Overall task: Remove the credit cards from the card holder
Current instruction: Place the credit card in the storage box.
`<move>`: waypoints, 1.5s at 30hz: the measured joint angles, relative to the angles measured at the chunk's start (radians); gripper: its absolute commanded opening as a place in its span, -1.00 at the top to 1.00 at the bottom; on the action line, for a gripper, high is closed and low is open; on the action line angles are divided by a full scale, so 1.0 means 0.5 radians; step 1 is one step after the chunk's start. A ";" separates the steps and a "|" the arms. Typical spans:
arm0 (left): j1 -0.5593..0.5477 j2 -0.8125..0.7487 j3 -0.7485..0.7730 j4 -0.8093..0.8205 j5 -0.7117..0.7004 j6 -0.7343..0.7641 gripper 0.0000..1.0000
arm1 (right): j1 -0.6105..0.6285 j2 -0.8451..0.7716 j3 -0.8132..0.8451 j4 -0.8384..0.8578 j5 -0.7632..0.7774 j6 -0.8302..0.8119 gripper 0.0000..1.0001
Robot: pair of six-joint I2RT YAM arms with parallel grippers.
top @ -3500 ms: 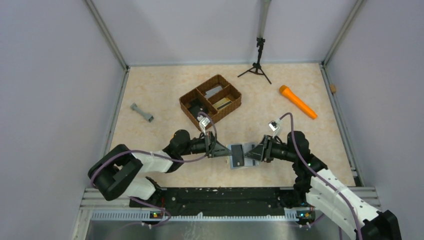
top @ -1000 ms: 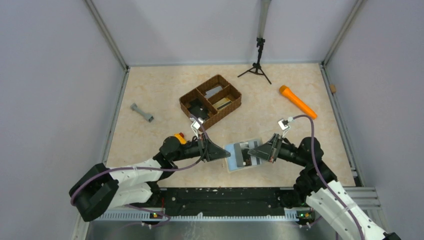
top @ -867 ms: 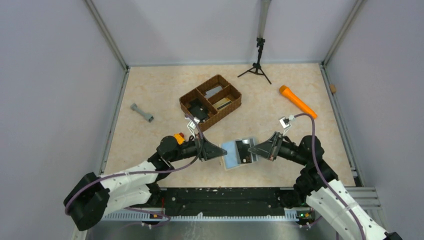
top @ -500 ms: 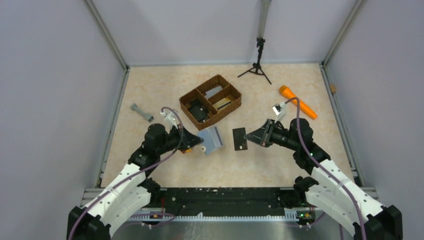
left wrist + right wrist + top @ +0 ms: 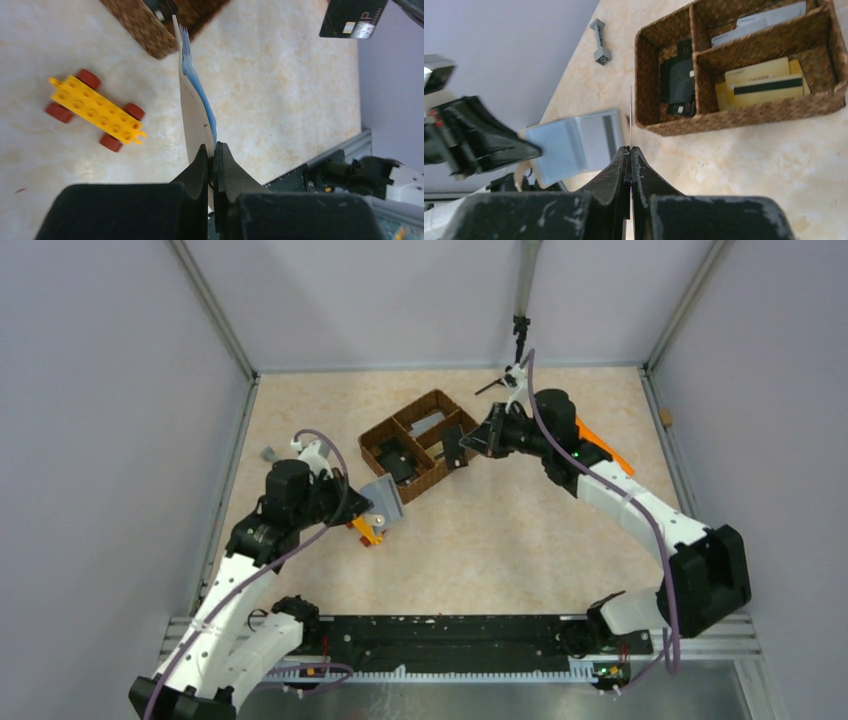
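Cream card holder (image 5: 574,142), pale blue inside, held aloft and open; a dark credit card (image 5: 352,17) aloft, apart from it

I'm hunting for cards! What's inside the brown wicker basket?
The brown wicker basket holds gold striped cards in one compartment, pale grey cards in another, and a black block in the third. Whatever lies underneath them is covered.

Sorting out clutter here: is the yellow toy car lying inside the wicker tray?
No, the yellow toy car lies on the table, outside the wall of the wicker tray.
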 measured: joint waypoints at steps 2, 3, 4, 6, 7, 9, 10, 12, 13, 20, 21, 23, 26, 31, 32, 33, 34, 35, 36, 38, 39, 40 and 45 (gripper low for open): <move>0.014 -0.004 0.121 -0.095 -0.121 0.055 1.00 | 0.005 0.149 0.128 -0.023 0.014 -0.053 1.00; 0.018 -0.008 0.169 -0.134 -0.188 0.071 1.00 | 0.011 0.230 0.204 -0.050 0.022 -0.079 1.00; 0.022 -0.012 0.216 -0.178 -0.258 0.092 1.00 | 0.018 0.298 0.272 -0.075 0.028 -0.098 1.00; 0.024 -0.023 0.290 -0.262 -0.396 0.116 1.00 | 0.047 0.485 0.464 -0.131 0.044 -0.144 1.00; 0.024 -0.027 0.310 -0.288 -0.443 0.124 1.00 | 0.066 0.575 0.564 -0.161 0.054 -0.169 1.00; 0.024 -0.031 0.349 -0.355 -0.555 0.146 1.00 | 0.101 0.727 0.732 -0.211 0.069 -0.208 1.00; 0.024 -0.031 0.359 -0.378 -0.600 0.154 1.00 | 0.122 0.803 0.813 -0.235 0.076 -0.226 1.00; 0.025 -0.031 0.367 -0.420 -0.678 0.163 1.00 | 0.158 0.929 0.949 -0.283 0.089 -0.257 1.00; 0.026 -0.035 0.367 -0.442 -0.717 0.166 1.00 | 0.174 0.999 1.025 -0.314 0.092 -0.273 1.00; 0.027 -0.119 0.364 -0.476 -0.804 0.169 1.00 | 0.260 1.456 1.453 -0.425 0.087 -0.330 1.00; 0.027 -0.126 0.364 -0.474 -0.804 0.169 1.00 | 0.269 1.509 1.492 -0.438 0.086 -0.336 1.00; 0.027 -0.136 0.364 -0.471 -0.804 0.170 1.00 | 0.288 1.620 1.585 -0.490 0.091 -0.346 1.00; 0.028 -0.134 0.357 -0.469 -0.804 0.179 1.00 | 0.314 1.743 1.690 -0.571 0.108 -0.369 1.00; 0.031 -0.134 0.331 -0.452 -0.787 0.198 1.00 | 0.340 1.863 1.783 -0.662 0.111 -0.388 1.00; 0.031 -0.134 0.324 -0.444 -0.777 0.198 1.00 | 0.341 1.875 1.788 -0.667 0.109 -0.387 0.79; 0.031 -0.133 0.316 -0.435 -0.763 0.200 1.00 | 0.342 1.884 1.788 -0.667 0.109 -0.387 0.43; 0.031 -0.130 0.307 -0.425 -0.749 0.200 1.00 | 0.342 1.894 1.788 -0.669 0.109 -0.385 0.20; 0.031 -0.125 0.299 -0.416 -0.739 0.200 1.00 | 0.342 1.904 1.789 -0.676 0.108 -0.383 0.05; 0.031 -0.120 0.292 -0.410 -0.729 0.200 1.00 | 0.342 1.913 1.798 -0.691 0.112 -0.384 0.00; 0.031 -0.111 0.282 -0.407 -0.694 0.200 1.00 | 0.342 1.926 1.821 -0.707 0.129 -0.375 0.00; 0.032 -0.107 0.278 -0.407 -0.675 0.201 1.00 | 0.342 1.926 1.830 -0.722 0.134 -0.378 -0.01; 0.033 -0.104 0.274 -0.405 -0.652 0.201 1.00 | 0.343 1.926 1.844 -0.738 0.146 -0.378 -0.01; 0.034 -0.104 0.247 -0.363 -0.513 0.203 1.00 | 0.342 1.883 1.841 -0.773 0.220 -0.409 0.00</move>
